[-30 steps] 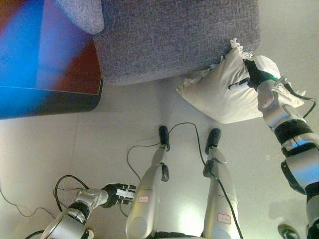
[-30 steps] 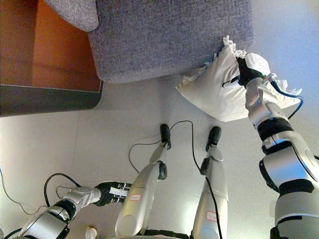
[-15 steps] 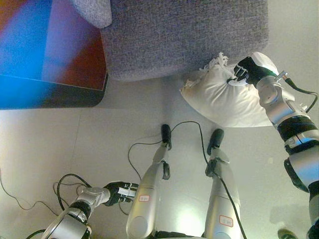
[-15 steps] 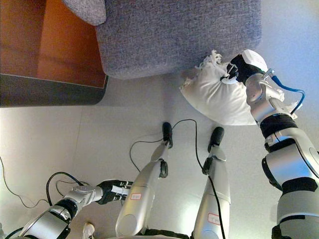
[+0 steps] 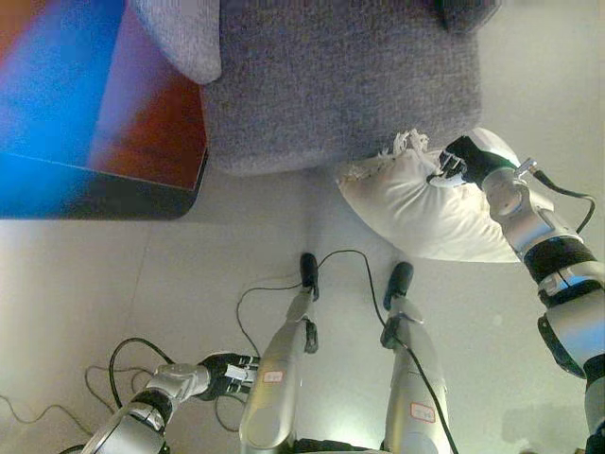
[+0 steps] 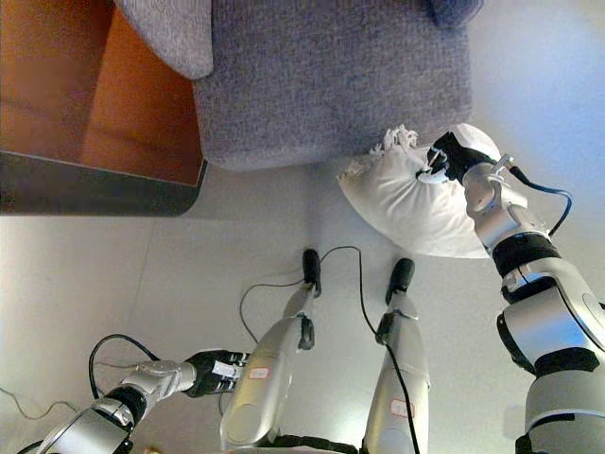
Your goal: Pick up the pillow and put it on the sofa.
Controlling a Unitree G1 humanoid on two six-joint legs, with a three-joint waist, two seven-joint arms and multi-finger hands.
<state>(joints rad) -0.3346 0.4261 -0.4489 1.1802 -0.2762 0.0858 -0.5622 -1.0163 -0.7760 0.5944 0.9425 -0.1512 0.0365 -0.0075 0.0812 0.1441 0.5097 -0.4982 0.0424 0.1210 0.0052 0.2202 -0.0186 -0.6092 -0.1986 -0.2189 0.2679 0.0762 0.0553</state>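
A white fringed pillow (image 5: 421, 203) hangs above the floor at the right, just in front of the grey sofa (image 5: 340, 76). My right hand (image 5: 470, 158) is shut on the pillow's upper edge and holds it up against the sofa's front corner; it also shows in the right eye view (image 6: 452, 157). My left hand (image 5: 227, 373) hangs low at the lower left with open fingers and holds nothing.
A dark wooden table (image 6: 85, 104) stands to the left of the sofa. A grey armrest forms the sofa's left end. The other armrest (image 6: 452, 9) sits at the sofa's far right. Pale floor (image 5: 113, 284) lies in front.
The view has shifted, so the sofa sits slightly lower in view. My right hand has closed on the pillow and risen a little by the sofa's front. The left hand stayed idle.
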